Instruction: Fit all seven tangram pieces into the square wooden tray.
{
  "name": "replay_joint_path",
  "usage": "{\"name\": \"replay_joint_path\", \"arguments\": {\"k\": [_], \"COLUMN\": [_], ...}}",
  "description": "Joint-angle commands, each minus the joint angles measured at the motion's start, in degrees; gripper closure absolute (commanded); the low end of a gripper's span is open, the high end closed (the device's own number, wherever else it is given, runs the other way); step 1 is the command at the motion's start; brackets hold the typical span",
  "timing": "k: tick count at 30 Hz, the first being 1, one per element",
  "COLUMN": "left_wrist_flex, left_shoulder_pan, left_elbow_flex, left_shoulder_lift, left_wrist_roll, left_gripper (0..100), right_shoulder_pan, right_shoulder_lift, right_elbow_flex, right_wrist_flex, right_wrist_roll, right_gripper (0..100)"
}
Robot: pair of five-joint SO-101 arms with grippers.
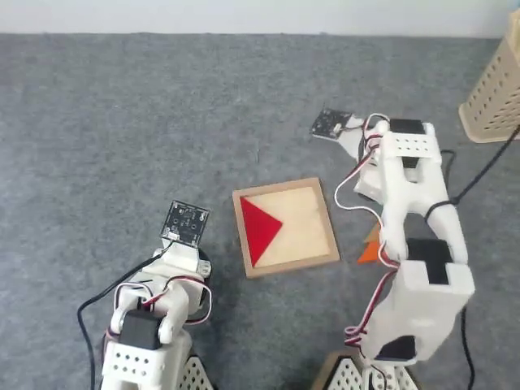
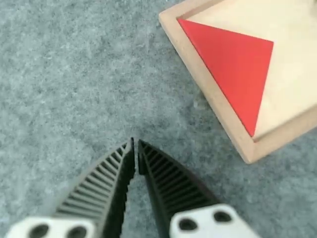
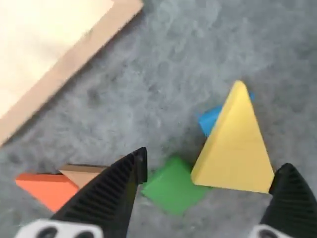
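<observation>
The square wooden tray (image 1: 305, 223) lies mid-table with a red triangle (image 1: 258, 227) flat against its left side. In the left wrist view my left gripper (image 2: 134, 145) is shut and empty over the grey carpet, a short way off the tray's corner (image 2: 203, 84), where the red triangle (image 2: 233, 64) shows. My right gripper (image 3: 214, 161) hangs open above loose pieces right of the tray: a yellow triangle (image 3: 233, 144) lying over a blue piece (image 3: 210, 119), a green square (image 3: 173, 186), an orange triangle (image 3: 42, 188) and a tan piece (image 3: 81, 171). The yellow triangle sits between the jaws.
The tray's rim (image 3: 69, 67) is close to the loose pieces. The orange triangle (image 1: 370, 253) and the tan piece peek out beside the right arm (image 1: 414, 244), which covers the other pieces. A perforated beige container (image 1: 496, 89) stands at the far right. Grey carpet covers the table.
</observation>
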Motion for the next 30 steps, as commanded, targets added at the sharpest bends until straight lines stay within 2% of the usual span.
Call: {"name": "replay_joint_path", "arguments": {"k": [1, 11, 17, 25, 30], "left_wrist_flex": [0.35, 0.35, 0.35, 0.35, 0.35], "left_shoulder_pan": [-0.35, -0.35, -0.35, -0.35, -0.35], "left_elbow_flex": [-1.01, -1.01, -1.01, -1.01, -1.01], "left_shoulder_lift": [-1.14, -1.14, -1.14, -1.14, -1.14], "left_wrist_roll": [0.53, 0.53, 0.53, 0.53, 0.53], "left_gripper": [99, 99, 99, 99, 99], "right_shoulder_pan": [2.95, 5.93, 7.25, 7.25, 7.34], "right_shoulder_lift": [0.13, 12.79, 14.55, 14.20, 11.47], "right_elbow_flex": [-3.78, -13.36, -13.98, -14.07, -14.07], "right_wrist_flex": [-2.59, -3.03, -3.12, 0.22, 3.56], "right_wrist_roll": [1.76, 1.76, 1.76, 1.76, 1.76], "right_gripper": [61.2, 61.4, 62.0, 85.4, 89.5]}}
